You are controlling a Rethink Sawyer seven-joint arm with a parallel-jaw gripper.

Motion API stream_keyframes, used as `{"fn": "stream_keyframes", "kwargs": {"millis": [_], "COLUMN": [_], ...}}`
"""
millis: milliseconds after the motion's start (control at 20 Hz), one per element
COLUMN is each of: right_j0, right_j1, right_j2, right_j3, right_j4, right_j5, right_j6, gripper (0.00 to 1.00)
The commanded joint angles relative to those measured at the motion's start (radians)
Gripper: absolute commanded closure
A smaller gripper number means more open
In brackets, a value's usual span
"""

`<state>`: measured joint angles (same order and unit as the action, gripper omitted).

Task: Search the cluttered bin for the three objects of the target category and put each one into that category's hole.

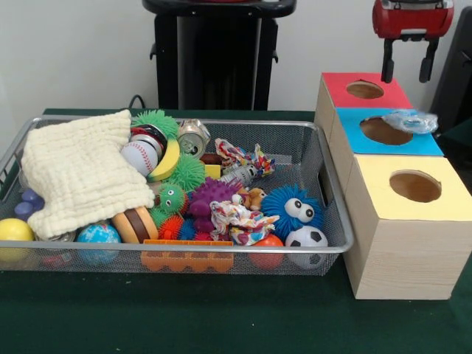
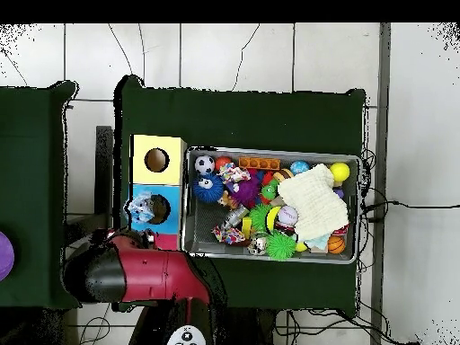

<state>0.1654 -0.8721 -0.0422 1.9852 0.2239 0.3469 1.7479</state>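
We see red-and-black claw (image 1: 407, 70) hanging released, fingers apart, nothing between them, above far edge of red-topped wooden box (image 1: 365, 90). Just below and nearer than claw: clear crinkled plastic wrapper (image 1: 410, 121) lying on blue-topped wooden box (image 1: 387, 133), at rim of its hole, not inside. Yellow-topped wooden box (image 1: 409, 221) nearest camera, further from claw. Silver wire-mesh bin (image 1: 324, 199) well off to claw's side, full of toys; cream waffle cloth (image 1: 77, 173) covers its far end.
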Motion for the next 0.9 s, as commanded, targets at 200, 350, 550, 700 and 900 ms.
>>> {"fn": "stream_keyframes", "kwargs": {"millis": [200,350,550,700,900], "right_j0": [-0.019,-0.018,-0.019,-0.026,-0.057], "right_j1": [0.019,0.025,0.025,0.014,0.004], "right_j2": [0.008,0.011,0.012,0.012,0.025], "right_j3": [0.047,0.045,0.051,0.053,0.061], "right_j4": [0.051,0.053,0.055,0.056,0.049], "right_j5": [0.029,0.023,0.016,0.032,0.044], "right_j6": [0.232,0.230,0.226,0.218,0.185], "gripper": [0.00,0.00,0.00,0.00,0.00]}}
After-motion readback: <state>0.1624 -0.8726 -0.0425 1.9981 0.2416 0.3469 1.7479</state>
